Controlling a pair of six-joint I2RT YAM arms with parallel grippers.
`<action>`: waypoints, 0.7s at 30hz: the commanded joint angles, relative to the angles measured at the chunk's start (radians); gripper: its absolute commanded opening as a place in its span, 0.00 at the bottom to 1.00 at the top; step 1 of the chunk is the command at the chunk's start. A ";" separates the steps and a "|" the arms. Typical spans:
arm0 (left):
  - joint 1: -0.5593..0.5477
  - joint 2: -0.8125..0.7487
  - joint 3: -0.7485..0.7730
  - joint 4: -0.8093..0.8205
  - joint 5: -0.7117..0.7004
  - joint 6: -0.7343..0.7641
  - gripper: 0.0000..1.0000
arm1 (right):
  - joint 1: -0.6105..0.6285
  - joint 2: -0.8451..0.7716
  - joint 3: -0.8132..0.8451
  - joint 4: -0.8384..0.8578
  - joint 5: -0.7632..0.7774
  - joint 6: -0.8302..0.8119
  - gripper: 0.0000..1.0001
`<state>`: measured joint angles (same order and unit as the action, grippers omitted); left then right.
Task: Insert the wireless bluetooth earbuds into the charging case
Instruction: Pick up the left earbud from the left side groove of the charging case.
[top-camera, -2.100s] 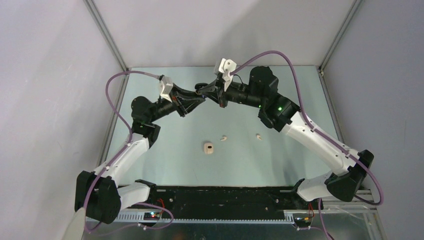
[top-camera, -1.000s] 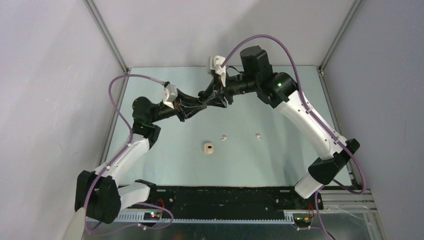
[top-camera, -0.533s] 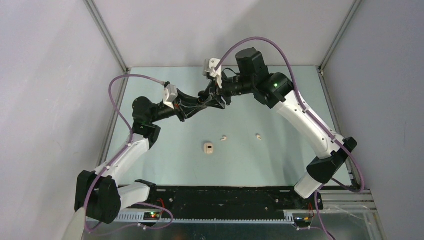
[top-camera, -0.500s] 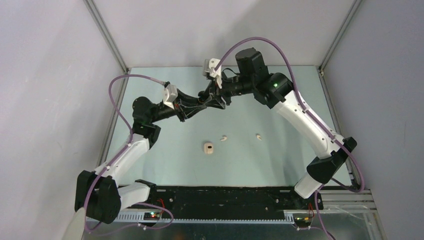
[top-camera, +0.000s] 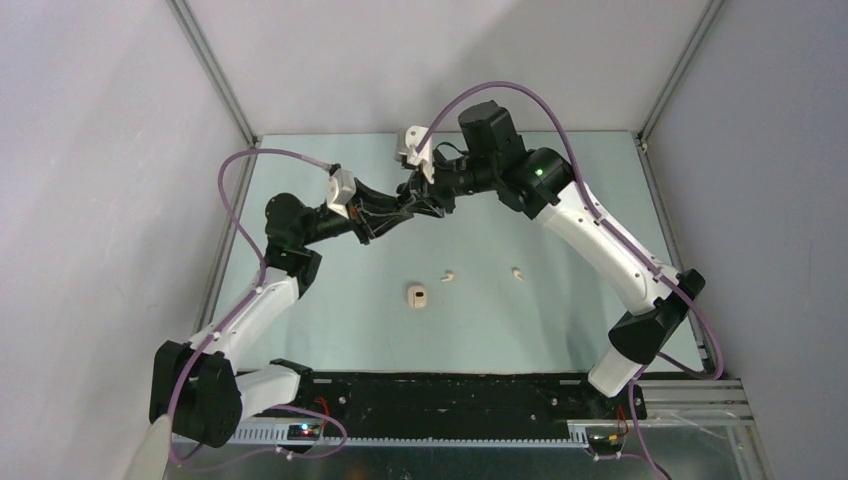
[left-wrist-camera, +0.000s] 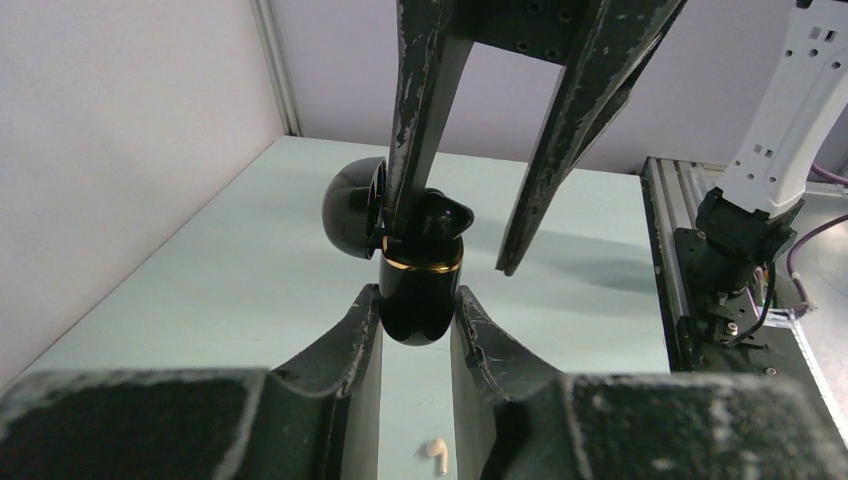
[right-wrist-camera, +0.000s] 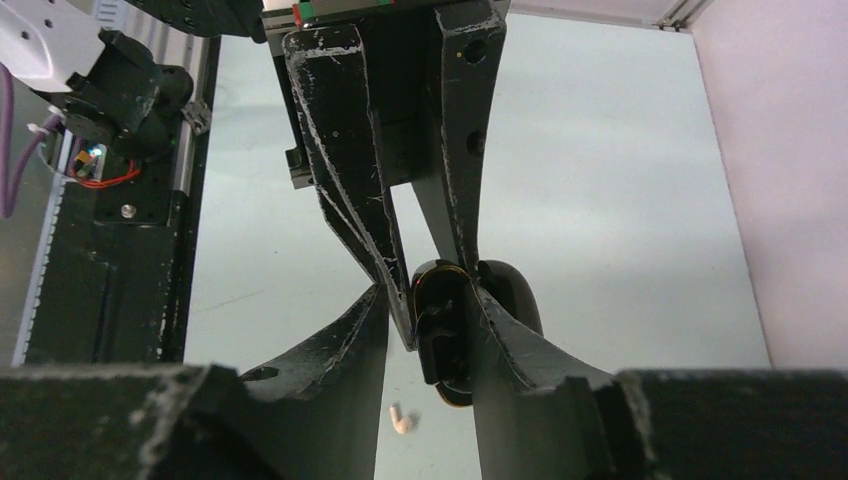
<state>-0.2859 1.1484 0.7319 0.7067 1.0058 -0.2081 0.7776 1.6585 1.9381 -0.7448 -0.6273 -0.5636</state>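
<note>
One black case (left-wrist-camera: 421, 288), lengthwise in left gripper (left-wrist-camera: 417, 312), lid (left-wrist-camera: 350, 210) open

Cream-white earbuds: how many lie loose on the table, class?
2. One earbud lies just right of the cream case; the other earbud lies farther right. More may be hidden.

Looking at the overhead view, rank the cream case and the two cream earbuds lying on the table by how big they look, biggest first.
1. The cream case, clearly the largest.
2. The left cream earbud and the right cream earbud are tied: both are tiny and look alike, so I cannot rank them.
</note>
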 joint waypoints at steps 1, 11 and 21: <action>0.002 -0.020 -0.008 0.025 0.003 0.025 0.00 | 0.017 0.006 0.037 0.002 0.056 -0.039 0.36; 0.002 -0.020 -0.008 0.025 -0.004 0.013 0.00 | 0.007 0.000 0.022 0.071 0.101 0.033 0.17; 0.002 -0.015 -0.007 0.023 -0.075 -0.042 0.00 | -0.035 -0.122 -0.181 0.478 0.191 0.463 0.00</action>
<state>-0.2817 1.1484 0.7311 0.6926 0.9581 -0.2195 0.7601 1.6135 1.8114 -0.5289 -0.5220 -0.3149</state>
